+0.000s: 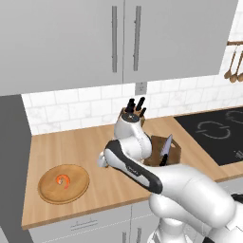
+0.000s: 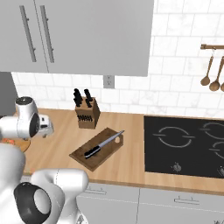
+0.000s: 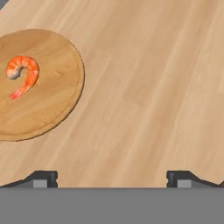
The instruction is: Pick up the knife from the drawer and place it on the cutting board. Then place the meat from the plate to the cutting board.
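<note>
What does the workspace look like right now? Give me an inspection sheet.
Surface: wooden counter, dry and bare between items.
Job's things: knife lies on the cutting board; meat on the plate; drawer front looks shut.
Clutter: knife block behind the board.
Tool: tool open, empty, above the counter beside the plate.
Cables: nothing seen.
Surroundings: black cooktop, upper cabinets, hanging wooden spoons, wall outlet.

Grey wall cabinets [image 1: 118, 38], white tile backsplash [image 2: 175, 87], wooden counter [image 1: 95, 142], black hob [image 2: 183, 144]
</note>
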Controlling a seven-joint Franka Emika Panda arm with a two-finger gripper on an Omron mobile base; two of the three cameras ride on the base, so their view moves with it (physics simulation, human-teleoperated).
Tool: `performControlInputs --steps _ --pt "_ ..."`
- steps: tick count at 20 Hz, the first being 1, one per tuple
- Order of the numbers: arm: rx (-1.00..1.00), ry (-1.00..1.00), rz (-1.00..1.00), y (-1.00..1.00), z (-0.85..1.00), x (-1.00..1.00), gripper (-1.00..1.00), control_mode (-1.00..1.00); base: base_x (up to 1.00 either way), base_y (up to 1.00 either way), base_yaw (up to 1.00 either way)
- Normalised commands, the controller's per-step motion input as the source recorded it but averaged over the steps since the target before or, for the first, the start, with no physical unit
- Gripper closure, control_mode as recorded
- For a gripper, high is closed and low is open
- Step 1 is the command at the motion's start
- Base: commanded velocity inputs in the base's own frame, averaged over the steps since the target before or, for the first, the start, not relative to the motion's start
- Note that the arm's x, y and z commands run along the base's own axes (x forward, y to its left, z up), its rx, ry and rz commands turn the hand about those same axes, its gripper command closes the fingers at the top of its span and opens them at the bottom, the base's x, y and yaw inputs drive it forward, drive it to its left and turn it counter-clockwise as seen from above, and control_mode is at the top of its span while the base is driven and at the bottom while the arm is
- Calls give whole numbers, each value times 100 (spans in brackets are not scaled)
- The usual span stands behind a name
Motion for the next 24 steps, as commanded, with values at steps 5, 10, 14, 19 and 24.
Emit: performControlInputs --steps 5,10,14,19,24 --pt "-10 5 31 100 22 0 -100 -100 0 0 0" --pt "-26 3 13 100 -14 -14 -100 -100 0 0 0" --pt "-11 0 5 56 -6 -24 -100 -100 0 0 0" --pt "1 0 2 47 -31 2 -100 -100 0 0 0" --pt "1 0 0 28 -44 25 -100 -100 0 0 0"
